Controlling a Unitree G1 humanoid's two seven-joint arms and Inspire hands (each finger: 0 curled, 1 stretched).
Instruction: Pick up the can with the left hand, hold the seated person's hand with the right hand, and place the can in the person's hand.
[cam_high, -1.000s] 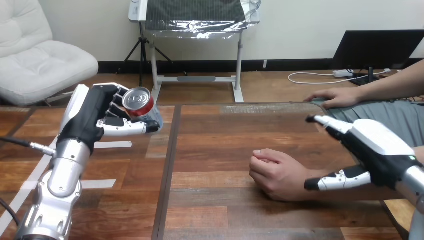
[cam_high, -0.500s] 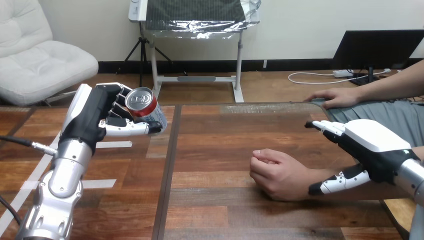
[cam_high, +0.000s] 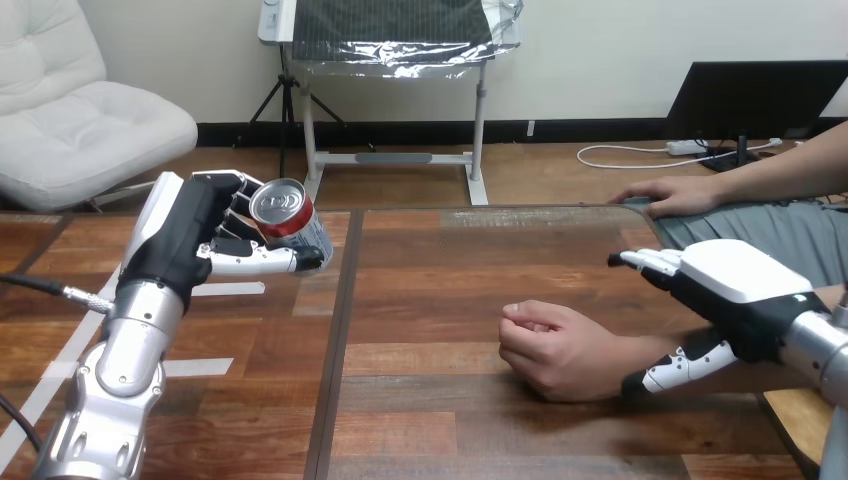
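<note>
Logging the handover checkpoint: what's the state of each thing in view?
Red and silver drink can: lifted off the brown wooden table, tilted.
Left hand: fingers curled round the can.
Right hand: open, fingers straight, over the person's forearm.
Person's near hand: loose fist, resting on the table.
Person's hand at the table's far edge: flat, palm down.

You see the left hand at the left, fingers curled round the red can, holding it above the table. At the right, the right hand hangs open over the wrist behind the person's hand, a fist resting on the table.
</note>
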